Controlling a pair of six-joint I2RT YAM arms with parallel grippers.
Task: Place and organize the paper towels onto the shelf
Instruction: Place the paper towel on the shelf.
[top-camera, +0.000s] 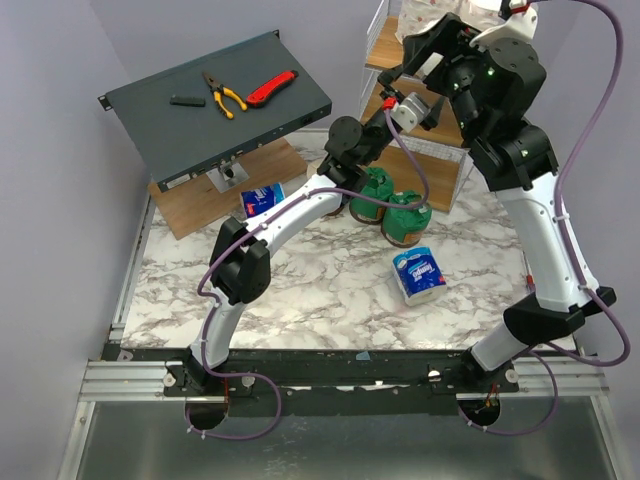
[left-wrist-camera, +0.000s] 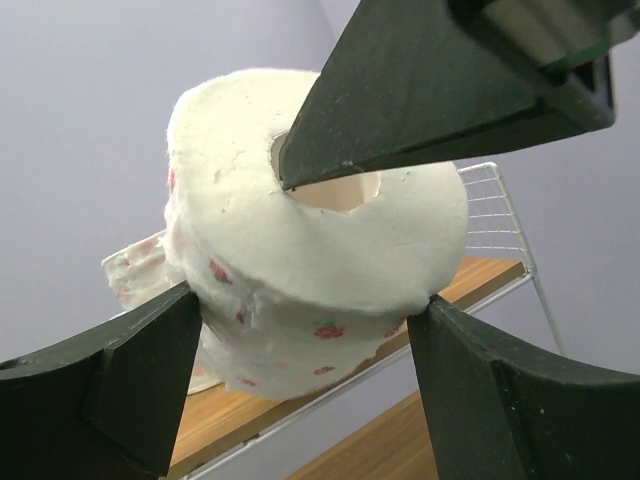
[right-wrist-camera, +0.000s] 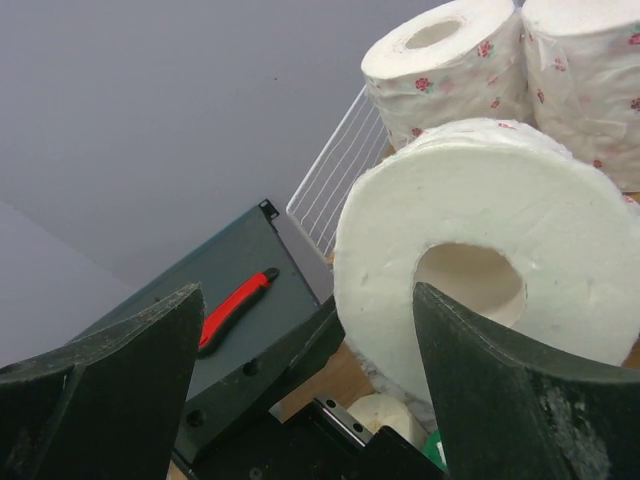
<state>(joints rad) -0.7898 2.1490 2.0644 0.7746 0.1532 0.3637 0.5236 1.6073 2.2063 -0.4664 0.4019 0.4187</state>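
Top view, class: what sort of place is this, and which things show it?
Probably a robot lab bench, not a home: two robot arms bolted to a marble-patterned table, pliers lying on a grey metal box, and paper rolls staged beside a wire shelf.

The left gripper clasps a pink-printed roll at centre, its fingers touching it at 8 and 4 o'clock. A black finger from 1 o'clock points into the core. A second roll sits at 9. The shelf shows wire at 3 and board at 6.
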